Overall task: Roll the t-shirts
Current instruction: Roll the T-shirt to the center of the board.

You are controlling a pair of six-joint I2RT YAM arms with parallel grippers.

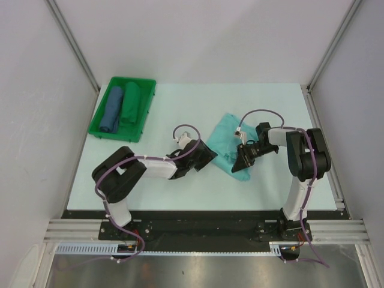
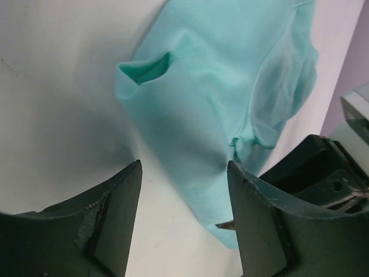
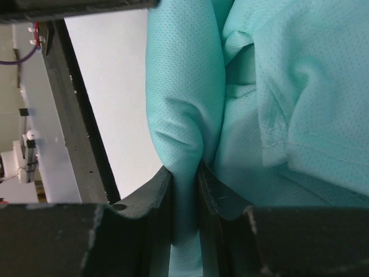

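**Mint t-shirt pinched by the right gripper, left gripper released**

The t-shirt (image 1: 225,141) lies crumpled on the table (image 1: 180,108), just right of centre in the top view. A loose sleeve opening shows in the left wrist view (image 2: 219,104).

The right gripper (image 1: 242,164) sits at the shirt's 5 o'clock edge. Its jaws are clamped on a raised fold of the cloth, seen close up in the right wrist view (image 3: 184,179), where the fold passes down between the two fingers. There the shirt (image 3: 277,86) fills most of the frame and its outline is cut off. A stitched hem can be made out.

The left gripper (image 1: 206,157) is at the shirt's 8 o'clock. Its jaws stand apart and grasp nothing (image 2: 183,173). The shirt's near corner runs towards the gap, and whether it touches the right-hand finger cannot be told.

From above, the right gripper hides part of the shirt's right side.

A green bin (image 1: 99,129) at the table's 10 o'clock corner holds a blue bundle (image 1: 111,109) and a dark green bundle (image 1: 129,104), side by side.
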